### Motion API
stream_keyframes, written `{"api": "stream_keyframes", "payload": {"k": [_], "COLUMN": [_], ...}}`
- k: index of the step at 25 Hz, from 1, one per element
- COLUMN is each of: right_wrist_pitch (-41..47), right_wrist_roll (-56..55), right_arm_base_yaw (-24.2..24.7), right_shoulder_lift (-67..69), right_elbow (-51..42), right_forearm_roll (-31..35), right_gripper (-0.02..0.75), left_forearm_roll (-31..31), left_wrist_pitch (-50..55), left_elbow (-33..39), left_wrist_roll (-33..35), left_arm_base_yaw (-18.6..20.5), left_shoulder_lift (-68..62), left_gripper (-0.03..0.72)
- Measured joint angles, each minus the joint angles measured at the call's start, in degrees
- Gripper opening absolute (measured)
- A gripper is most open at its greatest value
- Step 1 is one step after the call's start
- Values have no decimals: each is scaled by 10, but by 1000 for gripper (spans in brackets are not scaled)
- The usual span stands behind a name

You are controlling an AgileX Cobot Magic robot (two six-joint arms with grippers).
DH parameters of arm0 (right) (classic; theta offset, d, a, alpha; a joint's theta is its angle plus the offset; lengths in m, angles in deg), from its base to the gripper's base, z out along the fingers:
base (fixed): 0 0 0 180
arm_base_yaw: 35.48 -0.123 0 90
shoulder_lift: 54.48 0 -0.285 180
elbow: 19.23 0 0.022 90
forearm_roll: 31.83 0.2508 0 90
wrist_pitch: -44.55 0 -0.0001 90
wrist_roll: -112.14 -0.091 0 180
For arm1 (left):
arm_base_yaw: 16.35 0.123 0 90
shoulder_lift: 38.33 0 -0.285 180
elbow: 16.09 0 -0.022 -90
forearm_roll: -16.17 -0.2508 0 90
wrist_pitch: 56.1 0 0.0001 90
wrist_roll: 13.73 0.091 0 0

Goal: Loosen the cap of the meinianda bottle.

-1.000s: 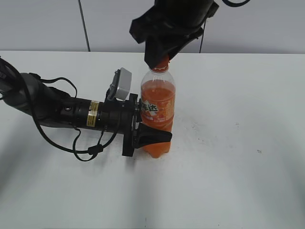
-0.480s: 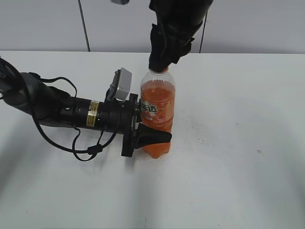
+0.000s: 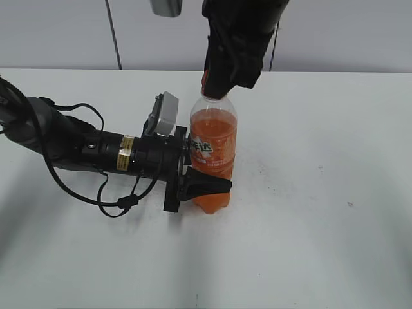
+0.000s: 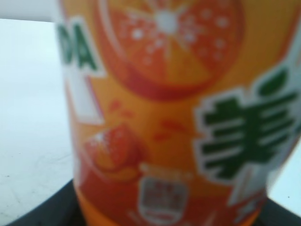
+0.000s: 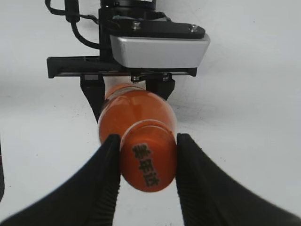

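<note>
A: Right wrist view, item one: the cap (image 5: pixel 147 165), orange with dark characters on top, sits between the two black fingers (image 5: pixel 107 160) of the right pincer (image 5: pixel 147 159), which press it from both sides. Step in hand, by my reading: the grip for unscrewing is set.

B: Item two, exterior view: the meinianda bottle (image 3: pixel 212 154) stands upright near the middle of the white bench (image 3: pixel 309 225), long axis vertical, cap end up and under the right pincer (image 3: pixel 216 89). Holder?

A: The left pincer (image 3: pixel 205 183), arm lying along the bench, is clamped on the lower body of the bottle. In the left wrist view the label fills the picture, blurred.

B: Next move?

A: Judged only: a turn of the right wrist about the bottle's vertical axis, fingers kept tight on the cap, while the left pincer keeps the bottle from spinning. Whether the cap is already loose cannot be told.
</note>
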Motion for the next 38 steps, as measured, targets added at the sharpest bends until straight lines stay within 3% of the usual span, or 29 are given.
{"api": "stream_keyframes", "payload": {"k": [10,15,20,23,30,38], "right_wrist_pitch": [1,1,1,1,0,-124], "right_wrist_roll": [-33,-179,-339,-410,-497,-521], "right_arm_base_yaw": [0,0,2,19,142,302], "right_shoulder_lift": [-25,-34,-44,-60,-107,-146], "right_elbow": [0,0,0,0,-51,-267], "right_forearm_roll": [11,-9,-91,-107,-74,-41], "right_gripper": [273,273,273,273,273,273], "left_forearm_roll": [-4,-4,-4,-5,-5,-6], "left_wrist_pitch": [-2,-2,-2,-2,-2,-2], "left_elbow": [0,0,0,0,0,0], "left_wrist_roll": [2,2,2,2,2,2], "left_arm_base_yaw": [0,0,0,0,0,0], "left_shoulder_lift": [0,0,0,0,0,0], "left_gripper": [400,400,400,400,400,400]}}
